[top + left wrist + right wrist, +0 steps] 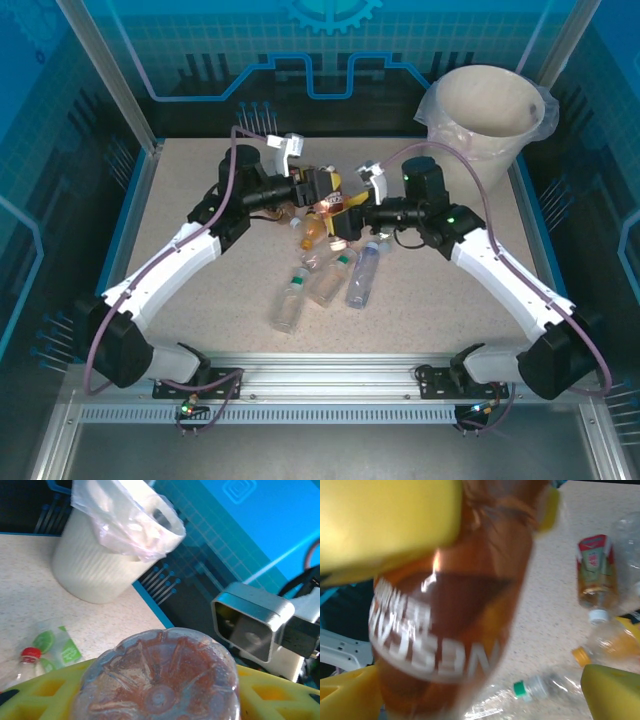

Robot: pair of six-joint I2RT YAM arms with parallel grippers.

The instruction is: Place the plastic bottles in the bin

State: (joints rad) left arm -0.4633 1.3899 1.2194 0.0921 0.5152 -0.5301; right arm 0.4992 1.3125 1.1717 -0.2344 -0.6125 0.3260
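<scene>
Your left gripper (325, 190) clamps a bottle (160, 675) of brown drink; hand it over to the right gripper (358, 207), whose jaws stand wide around it, to carry it over the bin (480, 140)

A robotics lab cell: blue printed panels (40, 200) and an aluminium frame (108, 75) enclose a speckled table (400, 320).

Top view: bright, even light from overhead, faint soft shadows on the surface (410, 320), sharp overall, frame rails bow slightly at pic edges. Left wrist: bottle (155, 680) right at lens, out of focus; bin (95, 565) liner blown out w/ white glare. Right wrist: labelled bottle (445, 630) badly blurred, white glint above its lettering; other bottles (594, 575) behind also soft.
</scene>
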